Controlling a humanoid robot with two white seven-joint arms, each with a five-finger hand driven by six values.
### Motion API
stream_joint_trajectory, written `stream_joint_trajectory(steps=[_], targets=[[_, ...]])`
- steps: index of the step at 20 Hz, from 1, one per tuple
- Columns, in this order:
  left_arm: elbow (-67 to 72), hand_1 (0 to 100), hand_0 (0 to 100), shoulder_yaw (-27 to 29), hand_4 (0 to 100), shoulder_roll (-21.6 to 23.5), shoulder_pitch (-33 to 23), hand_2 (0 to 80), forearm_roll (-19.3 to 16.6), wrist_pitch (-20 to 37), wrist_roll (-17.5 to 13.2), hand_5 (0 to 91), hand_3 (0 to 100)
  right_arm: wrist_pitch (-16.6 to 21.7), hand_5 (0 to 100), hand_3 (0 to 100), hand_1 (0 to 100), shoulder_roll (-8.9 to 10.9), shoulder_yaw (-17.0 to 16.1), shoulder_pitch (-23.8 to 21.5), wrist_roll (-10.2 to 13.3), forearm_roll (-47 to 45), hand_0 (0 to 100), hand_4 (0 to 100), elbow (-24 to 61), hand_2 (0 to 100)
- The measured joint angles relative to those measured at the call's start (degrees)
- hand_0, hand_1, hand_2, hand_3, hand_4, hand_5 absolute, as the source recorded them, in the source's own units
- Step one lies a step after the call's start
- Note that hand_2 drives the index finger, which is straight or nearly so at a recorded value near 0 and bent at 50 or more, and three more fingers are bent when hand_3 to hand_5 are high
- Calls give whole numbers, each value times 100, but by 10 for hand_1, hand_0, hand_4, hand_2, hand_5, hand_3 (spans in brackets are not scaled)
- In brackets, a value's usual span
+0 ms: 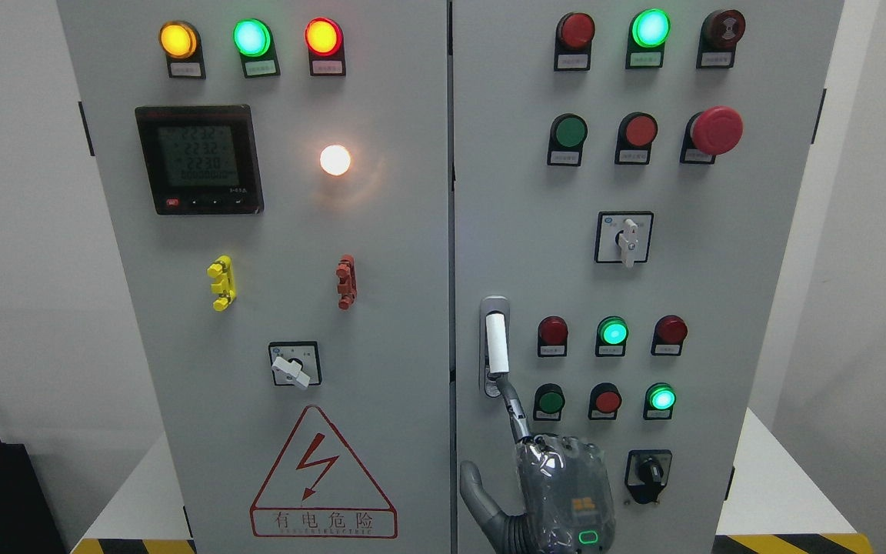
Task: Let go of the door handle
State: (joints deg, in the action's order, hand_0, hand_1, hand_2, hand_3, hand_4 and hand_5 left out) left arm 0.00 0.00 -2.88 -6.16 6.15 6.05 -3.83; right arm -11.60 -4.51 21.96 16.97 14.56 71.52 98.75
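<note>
Against the grey cabinet door (720,308), between white walls (12,231), right hand (558,492) curled with one finger extended, touching the handle (495,342).

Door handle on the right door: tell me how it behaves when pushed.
The door handle looks like a rigid bar in a recessed plate, so it likely pivots rather than bends. Its smooth white surface may be slippery; the right hand reaches it with one finger. Fixed to the door, it shouldn't roll.

Place: industrial electrical test room or lab | Evidence: tall grey control cabinet (381,231) with lit indicator lamps (251,38), push buttons, digital meter (199,159), rotary switches, high-voltage warning triangle (323,477) | Floor: yellow-black hazard tape (789,543) near | Walls: plain white
</note>
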Motion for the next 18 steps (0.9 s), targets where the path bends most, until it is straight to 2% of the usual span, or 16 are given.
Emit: stream_joint_trajectory(steps=[2, 4, 6, 8, 10, 13, 18], targets=[[0, 389, 120, 0, 0, 0, 0, 0, 0, 0, 0, 0, 0, 13, 1000, 1000, 334, 4, -8, -32, 98, -80, 516, 940, 5, 728], [0, 389, 120, 0, 0, 0, 0, 0, 0, 0, 0, 0, 0, 54, 1000, 1000, 139, 5, -22, -62, 145, -139, 473, 973, 12, 840], [0, 389, 120, 0, 0, 0, 0, 0, 0, 0, 0, 0, 0, 156, 999, 1000, 104, 6, -32, -81, 177, -185, 416, 959, 15, 886], [0, 389, 120, 0, 0, 0, 0, 0, 0, 0, 0, 0, 0, 227, 1000, 1000, 177, 6, -44, -86, 270, -217, 339, 930, 20, 891], [0, 389, 120, 0, 0, -1, 0, 0, 0, 0, 0, 0, 0, 368, 1000, 1000, 359, 1, -54, -85, 437, -239, 252, 916, 24, 817], [0, 389, 120, 0, 0, -1, 0, 0, 0, 0, 0, 0, 0, 500, 999, 978, 506, -13, -66, -67, 618, -260, 226, 903, 28, 766], [0, 389, 120, 0, 0, -1, 0, 0, 0, 0, 0, 0, 0, 548, 999, 971, 633, -49, -83, 65, 739, -274, 209, 904, 28, 754]])
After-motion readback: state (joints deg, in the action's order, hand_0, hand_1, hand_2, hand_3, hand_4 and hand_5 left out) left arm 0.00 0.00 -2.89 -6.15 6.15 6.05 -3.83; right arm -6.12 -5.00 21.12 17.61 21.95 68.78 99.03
